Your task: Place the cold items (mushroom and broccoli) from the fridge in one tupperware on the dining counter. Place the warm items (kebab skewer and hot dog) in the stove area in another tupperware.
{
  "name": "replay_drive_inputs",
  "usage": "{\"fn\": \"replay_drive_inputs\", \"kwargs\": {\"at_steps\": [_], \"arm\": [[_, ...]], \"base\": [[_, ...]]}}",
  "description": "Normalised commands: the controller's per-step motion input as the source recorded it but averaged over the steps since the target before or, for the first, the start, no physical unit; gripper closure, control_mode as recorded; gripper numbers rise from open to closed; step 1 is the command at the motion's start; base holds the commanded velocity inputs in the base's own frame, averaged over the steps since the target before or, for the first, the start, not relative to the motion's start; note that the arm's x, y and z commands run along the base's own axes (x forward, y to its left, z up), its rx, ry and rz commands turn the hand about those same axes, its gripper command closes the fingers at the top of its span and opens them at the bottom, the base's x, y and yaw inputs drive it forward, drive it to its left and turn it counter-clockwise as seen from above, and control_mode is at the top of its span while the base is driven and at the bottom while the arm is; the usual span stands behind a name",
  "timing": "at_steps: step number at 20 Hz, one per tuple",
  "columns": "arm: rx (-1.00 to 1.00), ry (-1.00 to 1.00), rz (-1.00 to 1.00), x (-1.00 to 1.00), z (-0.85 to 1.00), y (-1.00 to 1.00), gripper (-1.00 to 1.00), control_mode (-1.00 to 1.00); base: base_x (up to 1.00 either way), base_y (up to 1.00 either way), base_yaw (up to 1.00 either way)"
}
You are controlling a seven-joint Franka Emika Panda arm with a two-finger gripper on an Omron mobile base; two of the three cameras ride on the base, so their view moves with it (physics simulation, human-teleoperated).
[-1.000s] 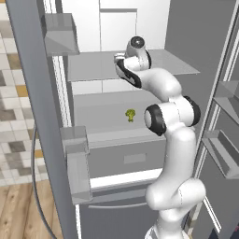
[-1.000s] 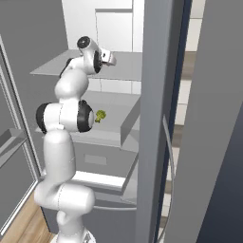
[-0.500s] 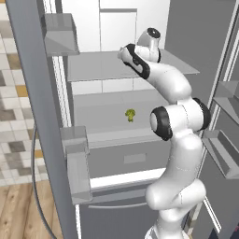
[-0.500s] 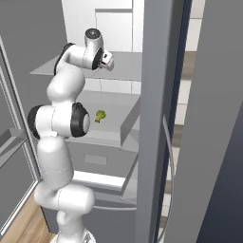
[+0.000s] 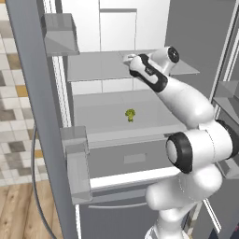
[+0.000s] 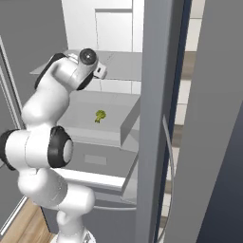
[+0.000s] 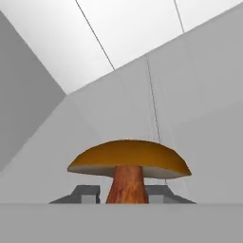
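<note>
In the hand view a mushroom with an orange-brown cap and a reddish stem is held upright, lifted off the grey fridge shelf. Its stem sits between my two dark fingertips, which press in from both sides. My gripper is shut on the stem. In the left base view the gripper reaches onto the upper fridge shelf. A small green broccoli lies on the shelf below, and is seen again as the broccoli in the right base view. The tupperware, kebab skewer and hot dog are out of view.
The fridge stands open. Its left door carries clear bins close to the arm. The right door stands edge-on beside the shelves. A closed drawer front sits under the broccoli's shelf.
The arm's wrist and forearm have swung up a little and then drawn back and down, while the hand has stayed at the upper shelf. The broccoli has not moved.
</note>
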Motion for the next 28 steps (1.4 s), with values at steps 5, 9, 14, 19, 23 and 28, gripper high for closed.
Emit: {"fn": "replay_drive_inputs", "kwargs": {"at_steps": [5,9,14,19,23,28], "arm": [[-0.35,0.03,0.12,-1.0,0.75,0.04,1.0,-1.0],[-0.33,0.05,0.01,-1.0,-0.48,-0.34,1.0,-1.0],[-0.23,-0.08,-0.08,-1.0,-1.0,-0.46,1.0,-1.0],[-0.12,-0.02,-0.25,-1.0,-1.0,-0.07,1.0,-1.0],[-0.18,0.01,-0.13,-0.98,-0.93,0.0,1.0,-1.0],[0.0,-0.01,0.0,-0.26,-0.18,0.0,1.0,-1.0]], "base": [[0.0,0.0,0.0],[0.0,0.0,0.0],[0.0,0.0,0.0],[0.0,0.0,0.0],[0.0,0.0,0.0],[0.0,0.0,0.0]]}}
